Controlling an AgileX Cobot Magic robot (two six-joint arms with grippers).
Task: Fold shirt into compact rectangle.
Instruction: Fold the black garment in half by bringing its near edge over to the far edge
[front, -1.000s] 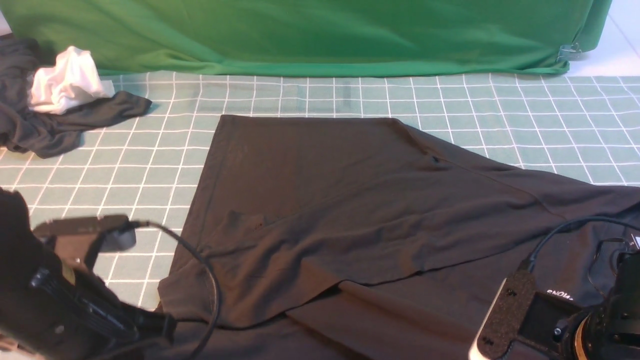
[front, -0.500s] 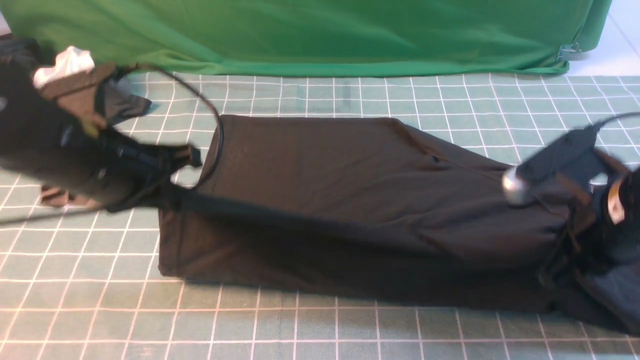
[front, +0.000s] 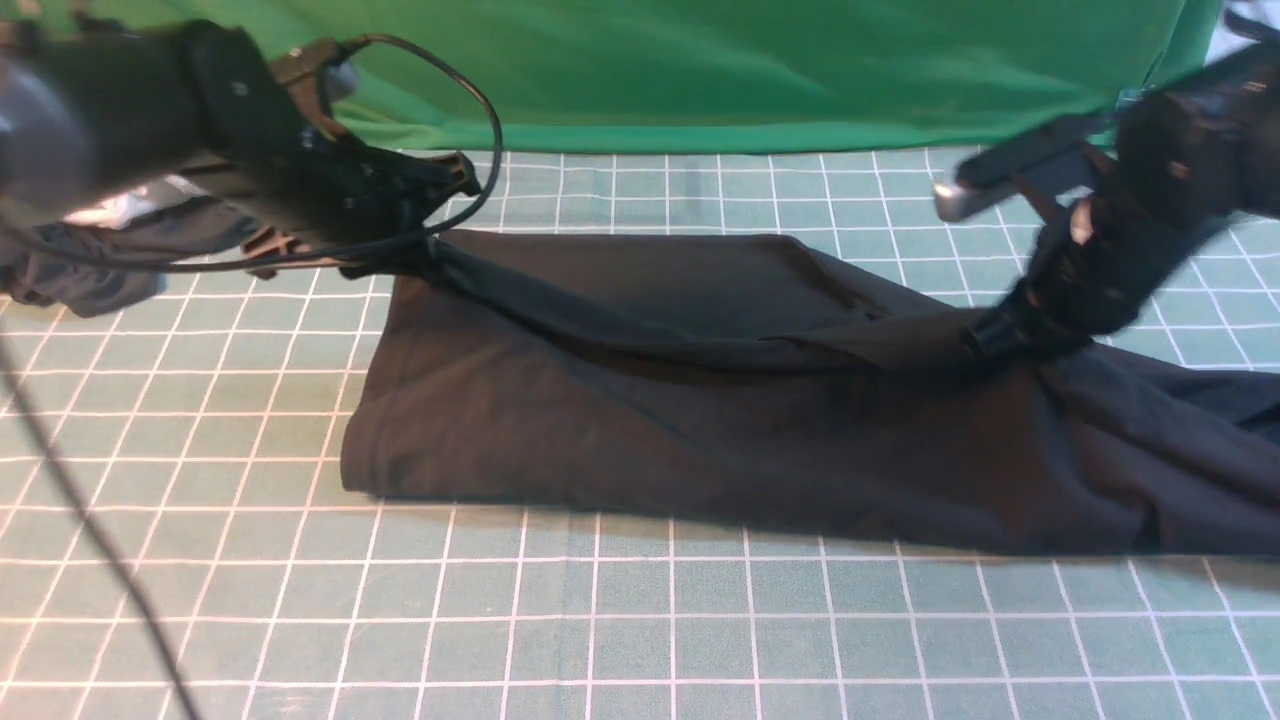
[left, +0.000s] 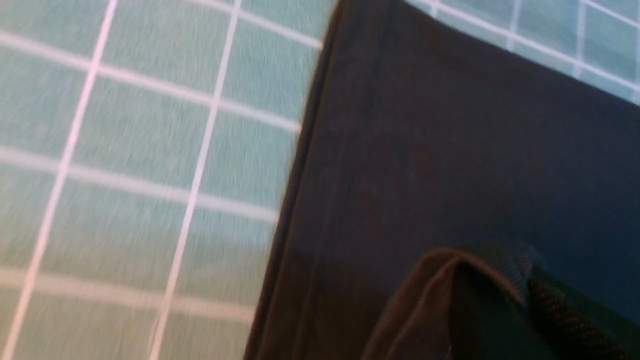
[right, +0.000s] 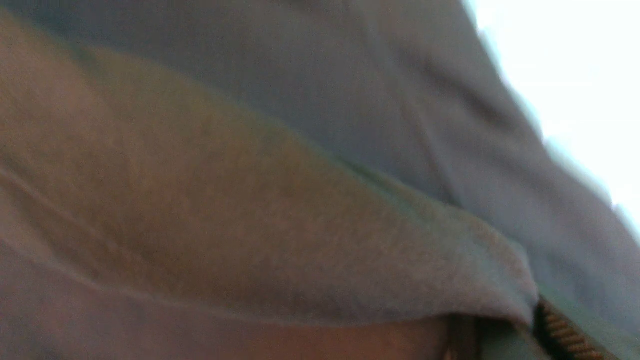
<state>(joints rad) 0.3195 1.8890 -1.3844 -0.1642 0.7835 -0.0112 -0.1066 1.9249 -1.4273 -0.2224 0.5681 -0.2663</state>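
On the gridded teal table (front: 600, 620), one black shirt (front: 700, 420) is pinched by two hands, left hand (front: 420, 240) and right hand (front: 1010, 335); one green backdrop (front: 700, 70) is hung behind.

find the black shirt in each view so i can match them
Front view: shirt spans the middle, running off the right edge.
Left wrist view: shirt fills the right half, beside the teal grid mat.
Right wrist view: shirt fills nearly the whole frame, blurred.
Shared landmark: teal grid mat, clear in front and left wrist views only.
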